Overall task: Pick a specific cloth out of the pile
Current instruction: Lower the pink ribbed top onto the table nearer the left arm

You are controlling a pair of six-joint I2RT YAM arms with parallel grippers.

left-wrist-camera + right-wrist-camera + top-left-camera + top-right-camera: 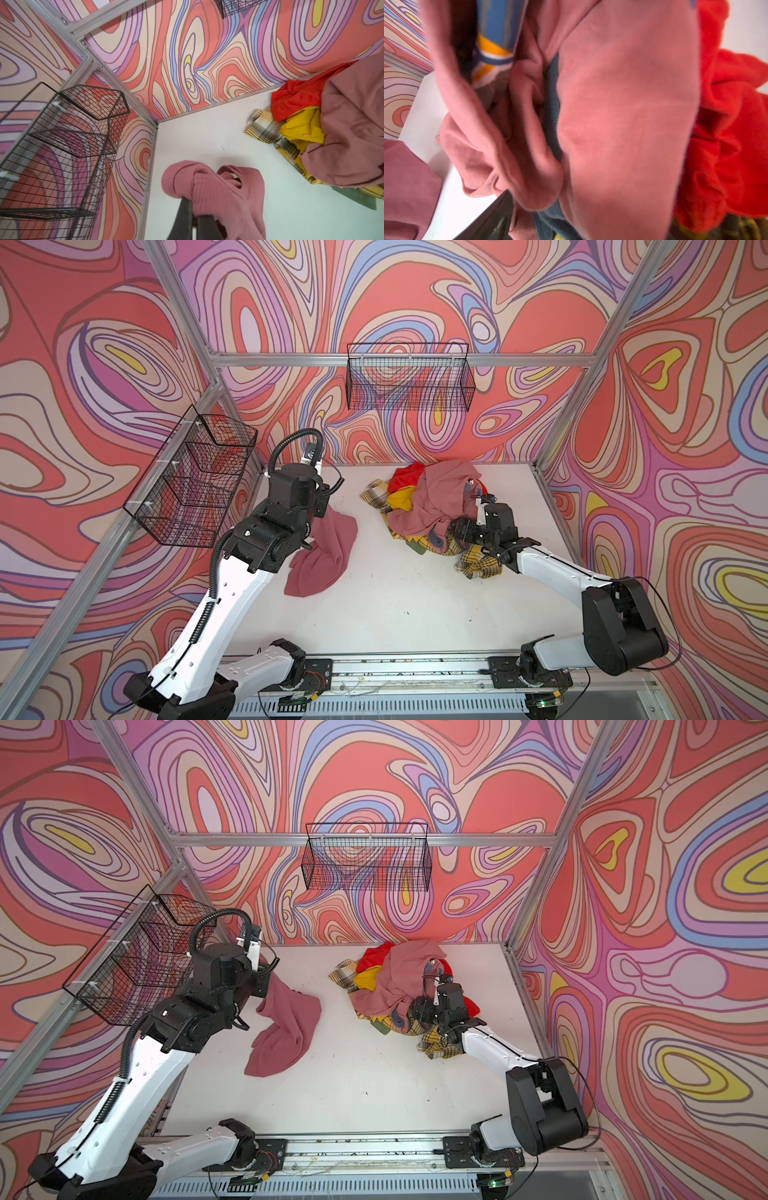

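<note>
Left gripper (194,223) clamps the cloth (324,556), at 8 o'clock from the pile (428,506), apart. Right gripper (455,531), jaws spread wide, at the pile's 4 o'clock edge.

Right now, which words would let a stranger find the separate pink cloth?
On the white table, look left of the pile. The cloth hangs from the left gripper, its lower end on the table. Unlike the pile's smooth pink garment, it is ribbed and alone.
</note>
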